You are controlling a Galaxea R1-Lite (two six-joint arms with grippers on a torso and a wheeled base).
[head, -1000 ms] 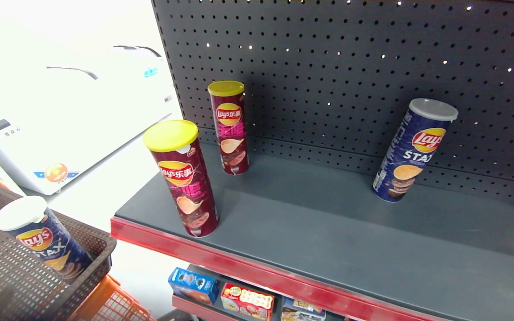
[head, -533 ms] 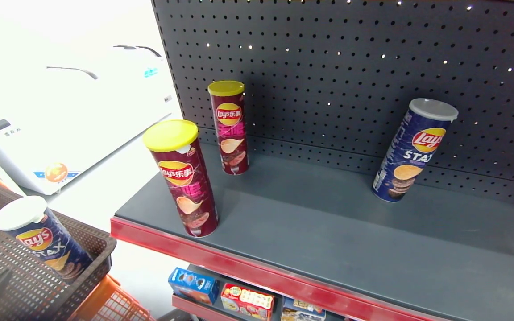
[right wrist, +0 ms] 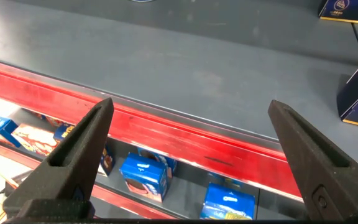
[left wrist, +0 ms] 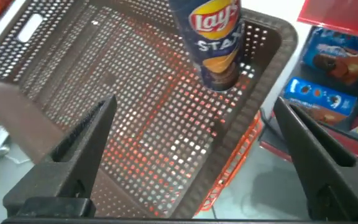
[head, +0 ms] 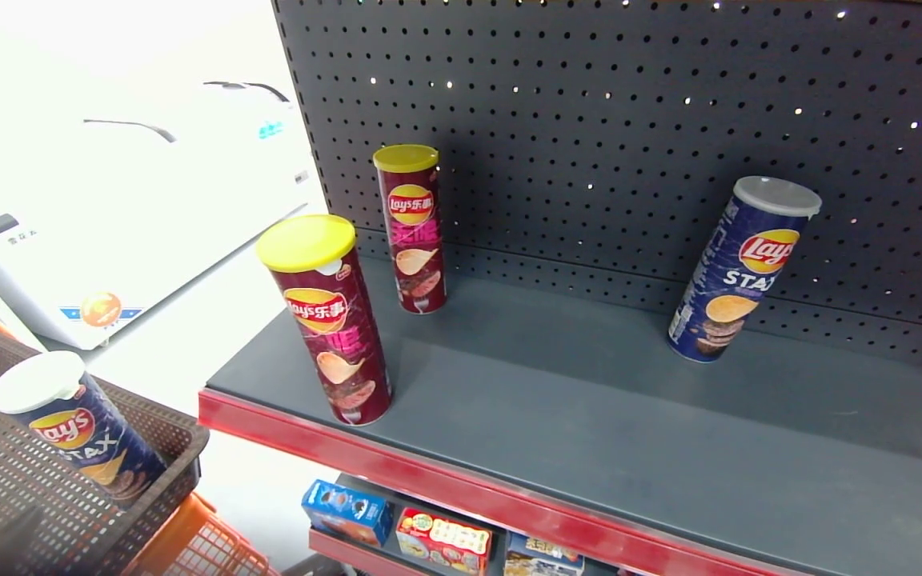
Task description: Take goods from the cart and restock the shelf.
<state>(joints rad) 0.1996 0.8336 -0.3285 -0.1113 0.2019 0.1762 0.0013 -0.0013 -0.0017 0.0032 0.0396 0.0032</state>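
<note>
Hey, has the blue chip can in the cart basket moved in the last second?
No. In the head view the blue can stands in the same spot relative to the basket rim.

Two maroon chip cans (head: 325, 320) (head: 413, 228), two blue chip cans (head: 737, 272) (head: 81, 428), one cart basket (head: 181, 438)

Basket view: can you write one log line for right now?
left gripper open over basket | blue can standing inside | right gripper open at shelf front
</note>
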